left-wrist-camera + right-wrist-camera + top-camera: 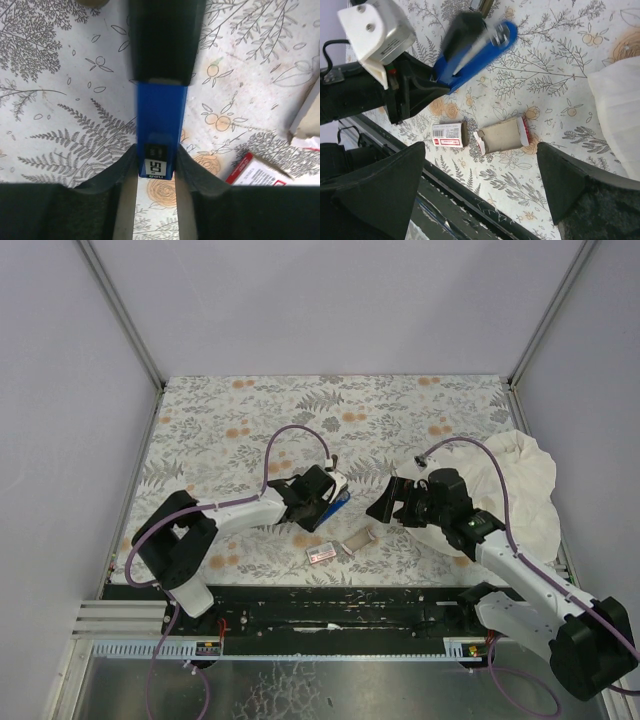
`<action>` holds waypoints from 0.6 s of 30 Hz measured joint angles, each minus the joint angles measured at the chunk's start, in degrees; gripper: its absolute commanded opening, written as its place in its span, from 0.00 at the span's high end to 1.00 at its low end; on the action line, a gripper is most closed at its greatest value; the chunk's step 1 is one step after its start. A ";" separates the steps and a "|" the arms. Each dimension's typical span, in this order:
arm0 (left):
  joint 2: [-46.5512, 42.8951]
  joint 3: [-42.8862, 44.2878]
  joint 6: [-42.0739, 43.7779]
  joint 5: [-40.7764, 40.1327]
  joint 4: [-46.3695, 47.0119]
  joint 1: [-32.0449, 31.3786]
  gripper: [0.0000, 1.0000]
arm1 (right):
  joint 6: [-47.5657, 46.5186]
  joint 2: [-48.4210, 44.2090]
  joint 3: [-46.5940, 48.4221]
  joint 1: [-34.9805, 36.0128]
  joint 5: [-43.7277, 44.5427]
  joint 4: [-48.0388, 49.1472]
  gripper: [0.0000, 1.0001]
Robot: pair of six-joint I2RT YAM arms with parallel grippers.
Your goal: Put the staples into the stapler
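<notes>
My left gripper (330, 496) is shut on the small blue stapler (341, 503) and holds it just over the table; in the left wrist view the stapler (159, 120) sits clamped between both fingers of that gripper (156, 172). In the right wrist view the stapler (475, 50) looks hinged open, black top above the blue body. The white staple box with a red label (321, 554) (448, 136) (255, 172) lies near the front edge. The grey-tan cardboard tray (357, 542) (502, 136) lies beside it. My right gripper (385, 505) (480, 192) is open and empty, hovering right of the stapler, above the tray.
A big white cloth (520, 490) (617, 100) lies bunched at the right of the floral table cover (250, 420). The black front rail (330, 605) runs along the near edge, just below the box and the tray.
</notes>
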 measured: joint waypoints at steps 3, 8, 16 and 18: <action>-0.13 0.00 -0.98 0.94 0.13 0.00 0.95 | 3.58 1.29 -0.66 0.00 0.22 1.36 0.01; -0.33 0.00 -3.67 2.23 0.07 0.37 1.00 | 10.64 5.60 -3.45 0.00 -0.83 8.41 0.01; -3.74 -0.13 -14.12 8.72 -2.43 0.50 1.00 | 19.30 15.89 -5.75 0.11 -3.96 20.79 0.01; -4.94 -0.13 -16.55 10.64 -2.51 0.83 1.00 | 20.90 18.64 -5.55 0.42 -4.39 23.67 0.01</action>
